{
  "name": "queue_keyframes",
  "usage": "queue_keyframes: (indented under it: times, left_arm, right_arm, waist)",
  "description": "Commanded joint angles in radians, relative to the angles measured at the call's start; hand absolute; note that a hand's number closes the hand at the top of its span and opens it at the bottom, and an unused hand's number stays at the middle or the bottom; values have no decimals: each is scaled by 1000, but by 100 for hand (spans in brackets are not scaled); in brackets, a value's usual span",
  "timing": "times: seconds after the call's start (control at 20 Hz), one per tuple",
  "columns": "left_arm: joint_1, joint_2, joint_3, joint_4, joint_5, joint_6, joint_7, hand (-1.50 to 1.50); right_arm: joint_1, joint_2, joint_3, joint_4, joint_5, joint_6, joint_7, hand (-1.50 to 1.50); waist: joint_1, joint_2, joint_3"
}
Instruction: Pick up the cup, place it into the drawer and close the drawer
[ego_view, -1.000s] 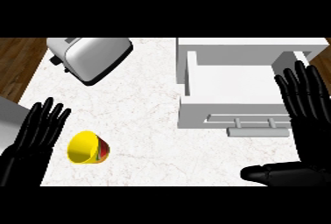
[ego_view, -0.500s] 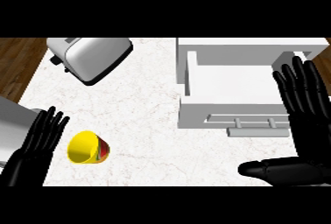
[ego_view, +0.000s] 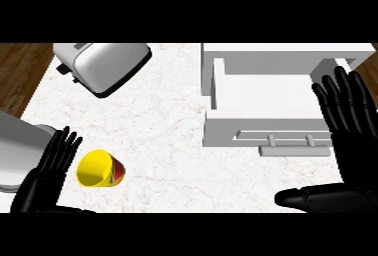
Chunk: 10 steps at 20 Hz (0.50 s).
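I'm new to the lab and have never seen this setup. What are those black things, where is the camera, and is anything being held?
The picture comes from a camera in the robot's head, looking steeply down at a white marbled counter top. The black shapes are the robot's two hands. The left hand, fingers straight, is beside a yellow cup standing upright, very near it but not curled round it. The right hand is open, fingers up, over the right edge of the open white drawer. A silver toaster stands at the upper left. Neither hand holds anything.
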Motion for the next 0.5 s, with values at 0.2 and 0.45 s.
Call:
queue_keyframes:
  times: [0.2, 0.45]
  left_arm:
    - [-77, 11, 23, 218, -65, 6, -109, -150]
    - [-129, 2, 4, 331, -114, 21, -173, -150]
  right_arm:
    - [-24, -32, -47, -4, -48, 28, 45, -150]
    - [-14, -8, -22, -78, -33, -11, 94, -150]
  waist:
    - [-1, 0, 0]
    - [-2, 0, 0]
